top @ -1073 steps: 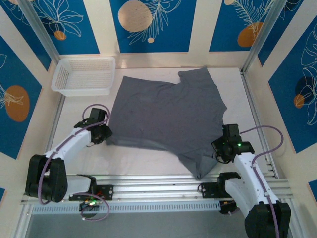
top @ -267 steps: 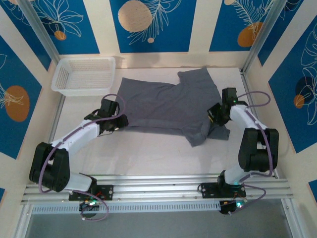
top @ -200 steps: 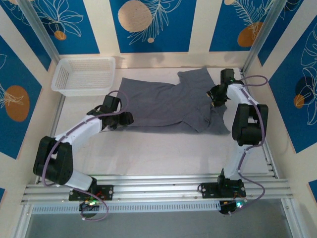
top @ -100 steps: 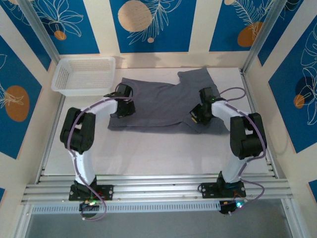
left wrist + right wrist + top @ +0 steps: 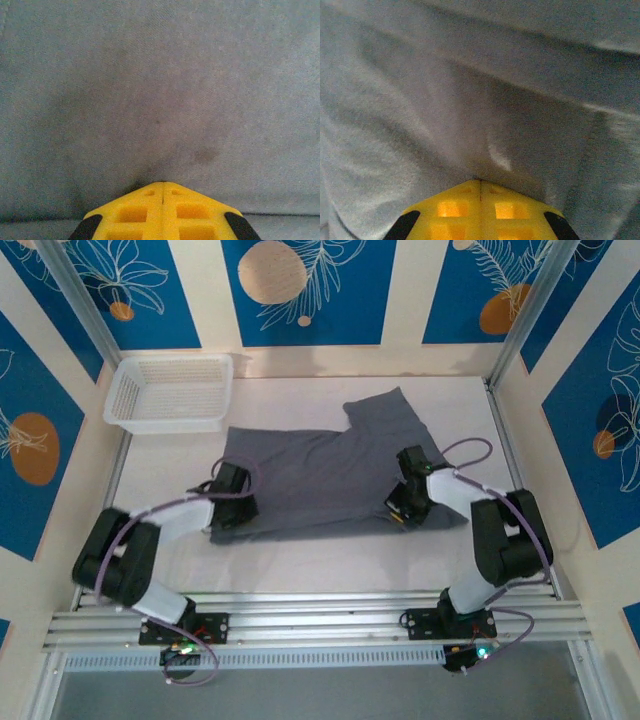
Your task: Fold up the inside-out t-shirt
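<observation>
An aluminium rail runs along the near edge of the table, behind both wrists, with the 2 arm bases bolted to it.

The left gripper sits low on the cloth, and its yellow fingers are pressed together down a thin seam. Fabric of the t-shirt bunches right at their tips, so this gripper is clamped on the shirt's near left corner. Ahead of it, in the left wrist view, the grey cloth lies mostly smooth, with a darker dimple just beyond the tips.

The right gripper is likewise closed, its 2 fingers meeting on a pinch of cloth at the shirt's near right edge. In the right wrist view, folds and ridges of the grey fabric rise and cross just beyond this gripper.

Between the 2 grippers the shirt spans the table as a wide, shallow band. Beyond the right gripper, 1 flap reaches toward the far side.

Well beyond the left gripper, and further left, a white mesh basket stands apart from the shirt, against the blue patterned wall panels.
</observation>
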You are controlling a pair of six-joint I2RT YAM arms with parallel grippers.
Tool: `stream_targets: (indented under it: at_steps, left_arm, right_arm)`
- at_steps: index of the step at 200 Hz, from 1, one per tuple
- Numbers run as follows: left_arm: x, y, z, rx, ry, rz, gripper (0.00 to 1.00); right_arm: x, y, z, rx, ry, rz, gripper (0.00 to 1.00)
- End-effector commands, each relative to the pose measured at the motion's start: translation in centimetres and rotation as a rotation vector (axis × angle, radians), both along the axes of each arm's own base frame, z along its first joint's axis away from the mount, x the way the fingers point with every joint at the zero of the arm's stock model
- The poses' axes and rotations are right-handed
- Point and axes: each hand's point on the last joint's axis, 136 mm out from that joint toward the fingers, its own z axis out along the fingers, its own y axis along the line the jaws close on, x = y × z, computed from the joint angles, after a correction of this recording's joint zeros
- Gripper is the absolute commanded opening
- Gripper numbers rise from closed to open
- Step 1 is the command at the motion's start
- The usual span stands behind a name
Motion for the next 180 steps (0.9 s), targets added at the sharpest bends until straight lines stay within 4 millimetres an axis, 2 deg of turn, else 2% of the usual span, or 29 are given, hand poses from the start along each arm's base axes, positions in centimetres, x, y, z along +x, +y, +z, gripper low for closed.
stream_targets:
  at_steps: [1, 16, 31, 42, 56, 66, 75, 80, 85, 111, 125, 143, 159, 180]
  left_arm:
    - [-6.3, 2.6, -1.0, 0.054, 0.103, 0.080, 0.00]
    - [-7.4, 2.0, 0.4, 0.008, 0.044, 0.071, 0.00]
    - [-7.5, 1.5, 2.0, -0.033, -0.018, 0.064, 0.00]
    - [-6.6, 1.5, 3.6, -0.034, -0.081, 0.060, 0.01]
    - [-4.6, 2.1, 6.2, 0.034, -0.176, 0.052, 0.19]
    - [-2.8, 2.2, 8.1, 0.087, -0.237, 0.034, 0.31]
    - [-1.2, 2.1, 9.8, 0.129, -0.278, 0.014, 0.37]
    - [-0.4, 1.9, 10.7, 0.148, -0.301, 0.003, 0.39]
    - [0.3, 1.7, 11.5, 0.163, -0.318, -0.008, 0.41]
    - [2.8, 0.4, 14.0, 0.180, -0.391, -0.083, 0.45]
    - [3.4, -0.4, 14.6, 0.156, -0.416, -0.130, 0.46]
    - [3.6, -1.2, 14.7, 0.122, -0.422, -0.176, 0.45]
    - [3.6, -1.4, 14.7, 0.105, -0.415, -0.198, 0.45]
    - [3.5, -1.4, 14.6, 0.095, -0.405, -0.220, 0.45]
  right_arm:
    - [-5.6, -2.2, -1.0, -0.070, 0.122, -0.007, 0.08]
    - [-6.1, -1.7, -0.3, -0.029, 0.087, 0.026, 0.11]
    - [-4.2, -1.2, 2.5, -0.015, -0.017, 0.089, 0.16]
    - [-1.3, -1.0, 5.6, -0.033, -0.153, 0.150, 0.21]
    - [3.2, -1.9, 9.5, -0.122, -0.337, 0.212, 0.34]
    - [6.6, -2.7, 12.0, -0.164, -0.435, 0.246, 0.37]
    - [9.6, -3.6, 13.5, -0.201, -0.501, 0.278, 0.38]
    - [11.2, -4.3, 13.9, -0.228, -0.520, 0.284, 0.45]
    - [12.9, -4.9, 14.3, -0.252, -0.533, 0.291, 0.46]
    - [20.4, -7.3, 13.7, -0.328, -0.440, 0.363, 0.47]
    - [24.0, -8.2, 12.1, -0.386, -0.373, 0.413, 0.47]
    - [27.5, -8.5, 9.5, -0.409, -0.301, 0.477, 0.48]
    - [28.9, -8.8, 7.5, -0.409, -0.253, 0.497, 0.48]
    - [29.5, -8.8, 5.5, -0.392, -0.219, 0.542, 0.52]
